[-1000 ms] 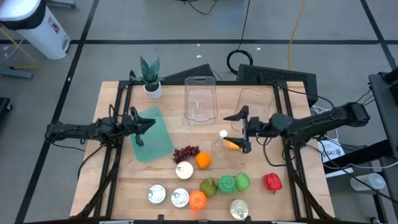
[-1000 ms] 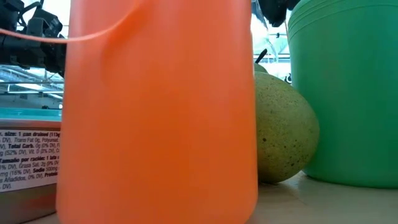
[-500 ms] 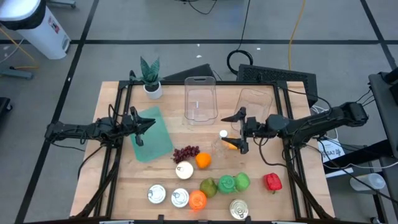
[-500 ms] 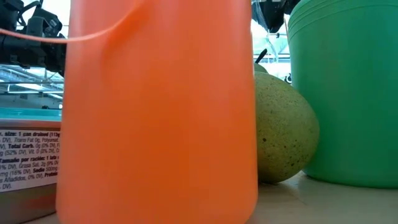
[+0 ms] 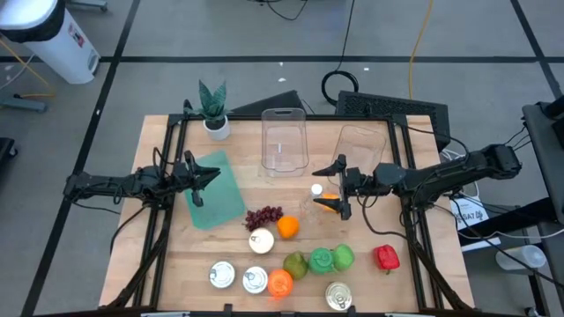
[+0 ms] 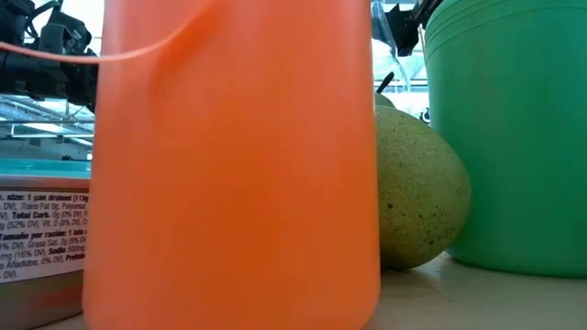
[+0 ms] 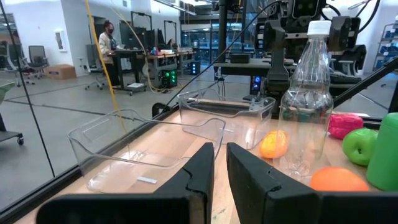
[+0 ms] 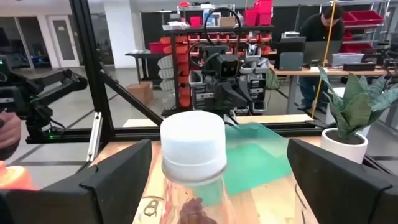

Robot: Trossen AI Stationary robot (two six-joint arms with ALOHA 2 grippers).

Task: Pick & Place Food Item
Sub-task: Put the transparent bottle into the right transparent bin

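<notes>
1. Nearest the front edge of the bench we see tins, an orange cup, a rough green pear, a green cup, a green apple and a red pepper; none of these has moved over the last second.
2. A little further in lie the grapes and an orange, also where they were.
3. Mid-bench, the right claw has crept towards the left over the last second and now stands wide open, its fingers either side of the clear bottle with the white cap. The small orange food item, which we take for the task's thing, lies on the bench just beside the bottle and right at the near finger.
4. We judge that the shift leaves the bottle, not the food, centred between the fingers, so closing now could grab or tip the bottle; nothing has been picked up yet.
5. The left claw waits over the green mat, fingers almost together and holding nothing.
6. Farthest back stand two clear bins, likely drop spots, and a potted plant.
</notes>
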